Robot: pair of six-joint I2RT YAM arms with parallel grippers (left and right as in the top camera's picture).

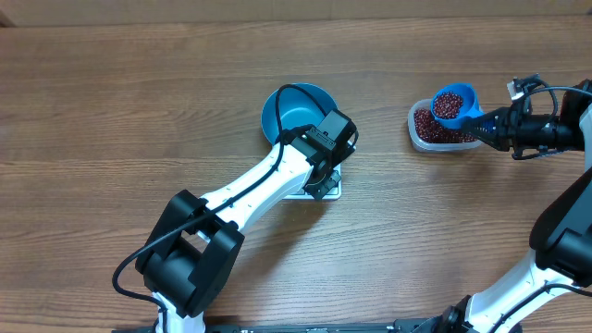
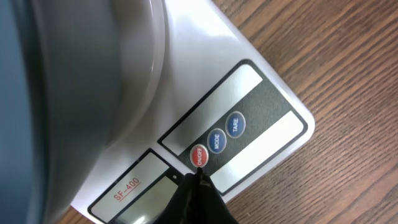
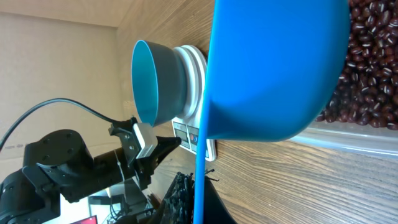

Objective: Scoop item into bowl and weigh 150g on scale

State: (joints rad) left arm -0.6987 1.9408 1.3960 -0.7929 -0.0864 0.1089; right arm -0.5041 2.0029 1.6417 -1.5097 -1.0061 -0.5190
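Left gripper, jaws together, tip at scale's red ON/OFF button; bowl sits on scale. Right gripper, right of scale, jaws clamped on scoop full of beans, above tub.

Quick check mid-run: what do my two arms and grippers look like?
The left arm and right arm have white links and bulky black joint housings. A thin black cable loops off the left arm. The left gripper and right gripper are black.
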